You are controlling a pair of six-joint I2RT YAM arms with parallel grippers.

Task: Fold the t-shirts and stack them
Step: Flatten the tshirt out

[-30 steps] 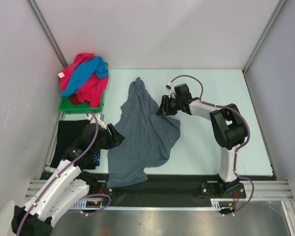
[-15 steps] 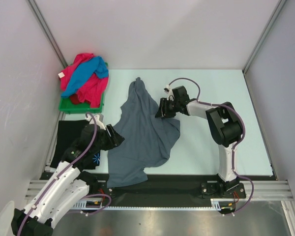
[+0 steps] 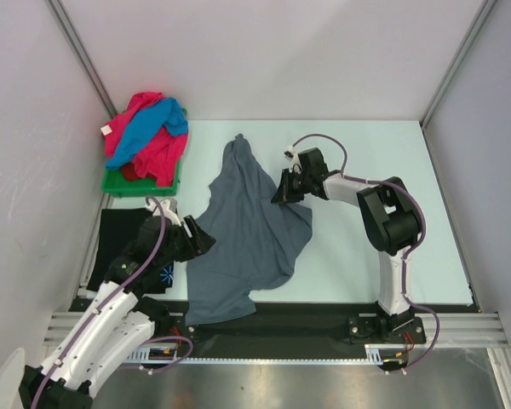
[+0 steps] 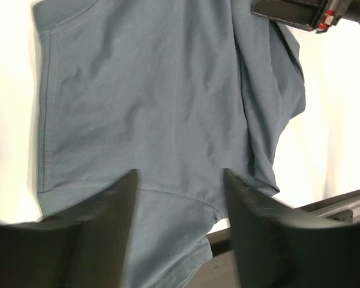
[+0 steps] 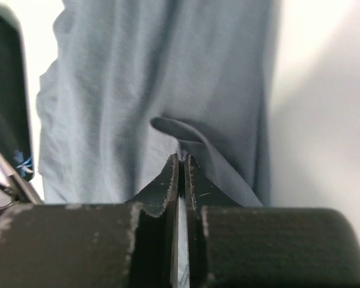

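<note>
Because the slate-grey t-shirt (image 3: 243,230) is thin, limp knit, expect it to weigh almost nothing, sag from whatever spot you lift, and drag in wrinkles over the tabletop (image 3: 358,153) rather than move as 1 flat sheet. It lies rumpled across the middle of the tabletop, a narrow end reaching toward the far edge and the broad part running to the near edge.

Your right gripper (image 3: 279,194) sits at the shirt's right edge with its jaws pressed together. In its wrist view a raised fold of grey cloth meets the tips, so it looks pinched on that fold. Your left gripper (image 4: 180,180) hangs over the shirt's left side, jaws apart, grasping nothing.

Take hold at stitched hems and corners, where the cloth is doubled and less likely to slip out. 2 holds well apart on 1 edge should keep it taut. A single pinch will only gather it into a rope.

At the tabletop's left edge, under the left arm, lies the black t-shirt (image 3: 119,234). The pink and blue t-shirts (image 3: 145,136) are heaped on the green tray (image 3: 117,183) in the far left corner.

No writing can be read. The black shirt's blue-white print (image 3: 167,274) shows no legible letters, and the white tag (image 3: 107,130) on the heap is too small to read.
</note>
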